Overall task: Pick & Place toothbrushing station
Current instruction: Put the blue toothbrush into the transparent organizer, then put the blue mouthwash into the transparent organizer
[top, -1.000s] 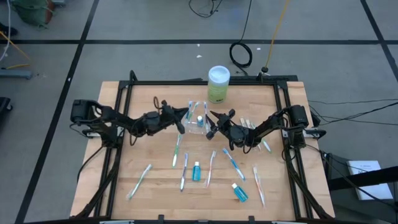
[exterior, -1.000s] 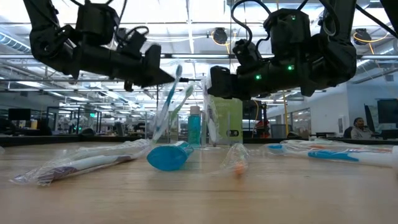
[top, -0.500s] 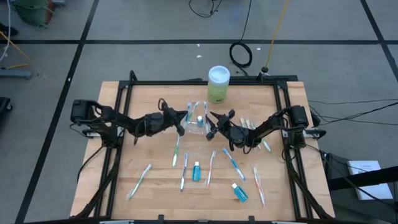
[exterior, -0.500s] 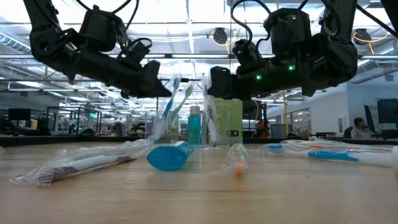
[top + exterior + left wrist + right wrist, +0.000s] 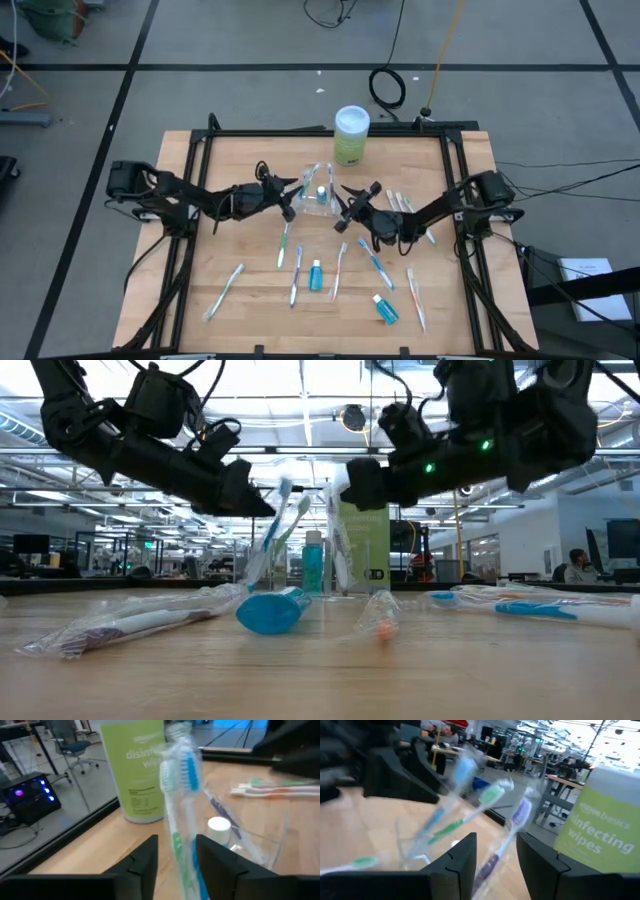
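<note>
The toothbrushing station [image 5: 318,203], a small clear holder, stands on the wood at mid table. Wrapped toothbrushes [image 5: 283,520] and a little blue tube [image 5: 313,560] stick up out of it. My left gripper [image 5: 290,198] is at its left side, open. In the left wrist view, its fingers [image 5: 147,862] stand on either side of a wrapped blue and green brush [image 5: 181,795] without plainly touching it. My right gripper [image 5: 343,207] hovers open at the holder's right side, and the brushes [image 5: 490,800] lie just beyond its fingers.
A green, white-lidded wipes canister [image 5: 351,135] stands just behind the holder. Several wrapped toothbrushes [image 5: 339,270] and two blue tubes [image 5: 316,275] lie loose on the near half of the table. More brushes [image 5: 405,205] lie under the right arm. Black rails [image 5: 200,200] edge the board.
My left gripper has tipped its nose down beside the holder and opened. The blue brush it was with now stands lower and more upright in the holder. My right gripper has moved only a little, still open.
</note>
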